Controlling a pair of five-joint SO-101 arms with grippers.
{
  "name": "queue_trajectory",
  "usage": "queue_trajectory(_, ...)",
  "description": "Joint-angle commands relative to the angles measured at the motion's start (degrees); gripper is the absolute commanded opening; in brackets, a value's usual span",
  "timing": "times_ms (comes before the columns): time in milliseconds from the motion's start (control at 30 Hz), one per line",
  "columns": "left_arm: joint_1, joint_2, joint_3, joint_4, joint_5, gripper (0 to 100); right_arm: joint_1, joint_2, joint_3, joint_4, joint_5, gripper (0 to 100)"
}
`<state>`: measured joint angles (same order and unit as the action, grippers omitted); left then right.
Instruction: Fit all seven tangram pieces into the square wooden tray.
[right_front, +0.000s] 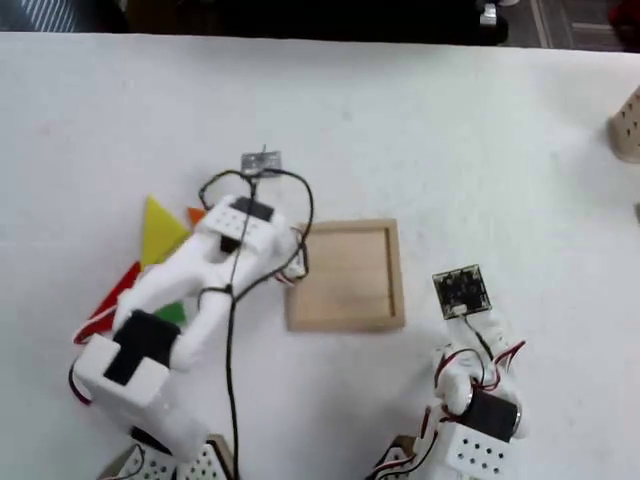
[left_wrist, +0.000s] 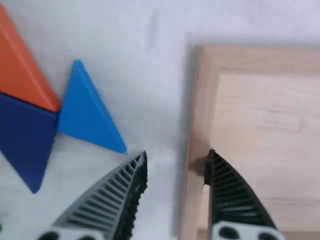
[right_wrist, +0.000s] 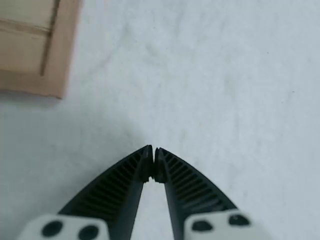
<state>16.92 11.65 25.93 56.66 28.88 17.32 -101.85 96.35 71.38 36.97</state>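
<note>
Left claw (left_wrist: 176, 157) hangs spread apart in the left wrist view, one finger over the white counter (left_wrist: 150, 45), the other over the rim of the wooden tray (left_wrist: 200, 100). Near it, a light blue triangle (left_wrist: 87, 115) meets an orange piece (left_wrist: 22, 70) and a dark blue piece (left_wrist: 25, 135) at one corner.

In the right wrist view, the right claw (right_wrist: 153, 151) is clenched on nothing above the counter, near the tray's corner.

From above, the tray sits between the arms, and a yellow triangle (right_front: 160, 230), a red piece (right_front: 118, 288) and a green piece (right_front: 172, 312) lie beside the left arm.

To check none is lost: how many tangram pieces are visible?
6, all left of the tray: yellow, orange, red, green beside the left arm; dark blue and light blue near its gripper. Another may hide under the arm.
</note>
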Motion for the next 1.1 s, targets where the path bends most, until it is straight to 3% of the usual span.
queue_trajectory(0, -6.99, 0.48, -3.34, 3.96, -9.49, 19, 0.57, -0.13, 0.18, 0.4, 0.7, 1.8)
queue_trajectory(267, -7.6, 0.4, -7.65, 11.69, -20.31, 19, 0.57, -0.13, 0.18, 0.4, 0.7, 1.8)
queue_trajectory(400, -7.69, -0.4, -7.65, 11.96, -22.42, 19, 0.57, -0.13, 0.18, 0.4, 0.7, 1.8)
queue_trajectory(533, -8.13, -8.31, -3.52, 10.29, -22.51, 19, 0.57, -0.13, 0.18, 0.4, 0.7, 1.8)
queue_trajectory(767, -11.91, -29.41, 14.07, -1.05, -22.07, 19, 0.57, -0.13, 0.18, 0.4, 0.7, 1.8)
queue_trajectory(900, -16.4, -29.85, 18.02, -4.31, -19.6, 19, 0.57, -0.13, 0.18, 0.4, 0.7, 1.8)
queue_trajectory(1067, -22.46, -23.78, 14.24, -4.31, -12.92, 21, 0.57, -0.13, 0.18, 0.4, 0.7, 1.8)
